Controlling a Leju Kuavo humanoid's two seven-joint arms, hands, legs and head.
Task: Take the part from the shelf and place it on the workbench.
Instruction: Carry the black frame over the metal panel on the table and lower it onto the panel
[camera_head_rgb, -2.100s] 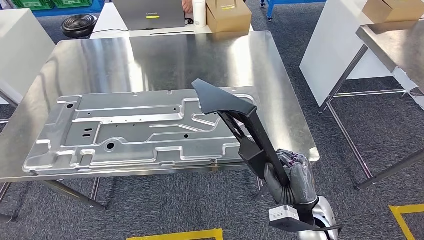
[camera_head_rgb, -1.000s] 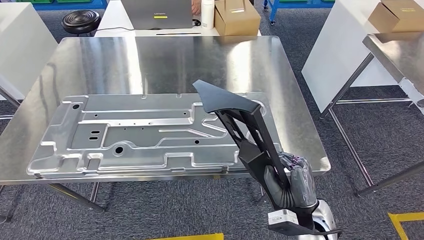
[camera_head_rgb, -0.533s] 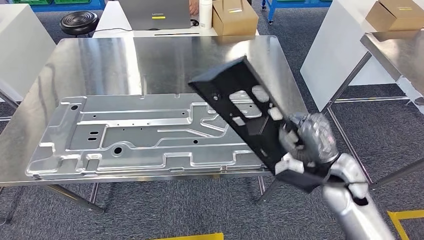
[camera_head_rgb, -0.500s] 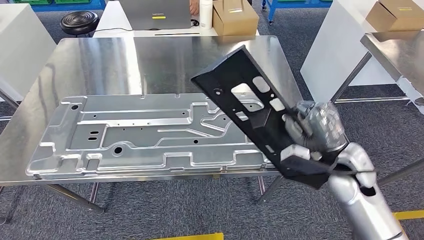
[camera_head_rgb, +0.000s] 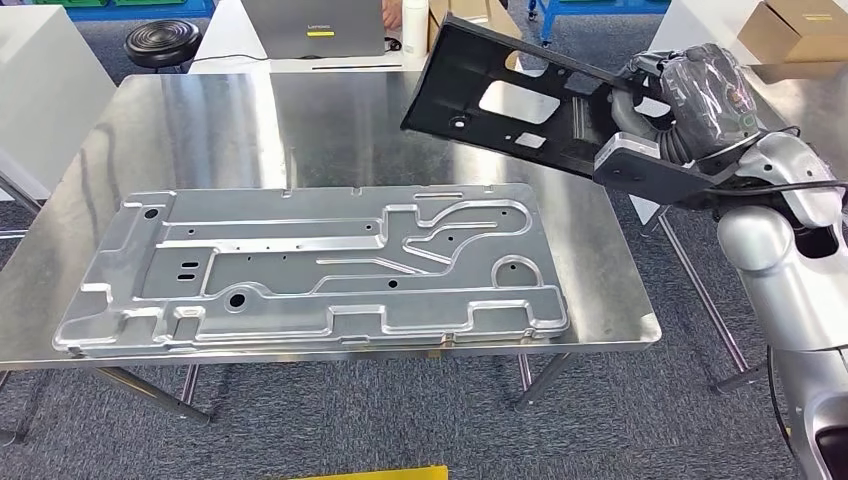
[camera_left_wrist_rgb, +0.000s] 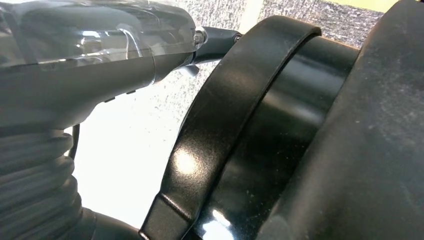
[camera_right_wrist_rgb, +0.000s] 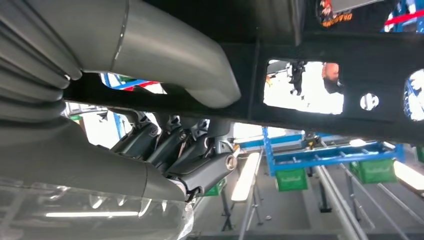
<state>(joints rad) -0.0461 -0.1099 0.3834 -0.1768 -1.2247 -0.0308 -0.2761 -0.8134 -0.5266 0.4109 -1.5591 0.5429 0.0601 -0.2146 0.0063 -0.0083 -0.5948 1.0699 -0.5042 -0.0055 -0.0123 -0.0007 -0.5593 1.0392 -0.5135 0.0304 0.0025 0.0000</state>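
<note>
One black part (camera_head_rgb: 520, 105), long and flat with cut-out windows, held up in the air by the right hand (camera_head_rgb: 690, 100) above the far right corner of the workbench (camera_head_rgb: 300, 120), clear of the steel top and touching nothing on it. Tilted, with the broad free end out over the bench's far edge and the gripped end out past the bench's right side. Right hand closed around that end, fingers (camera_right_wrist_rgb: 170, 145) wrapped under the part's bar and thumb (camera_right_wrist_rgb: 165, 50) lying along its upper face, as seen close up from the right wrist. Silver right arm (camera_head_rgb: 790, 270) bent up beside the bench's right edge.

Flat on the workbench, toward its near edge and well below the raised part: a large stamped metal panel (camera_head_rgb: 300, 265) with ribs and holes, spanning most of the bench's width. Beyond the bench's far edge: a laptop (camera_head_rgb: 310, 25), a white bottle (camera_head_rgb: 416, 25) just beside it, a black round stool (camera_head_rgb: 160, 42) off toward the far left corner. To the right of the bench: a second steel table (camera_head_rgb: 800, 100) carrying a cardboard box (camera_head_rgb: 810, 25).

Left hand (camera_left_wrist_rgb: 75, 65) seen close from its own wrist, next to dark curved surfaces; whether its fingers are spread or curled, cannot tell.
</note>
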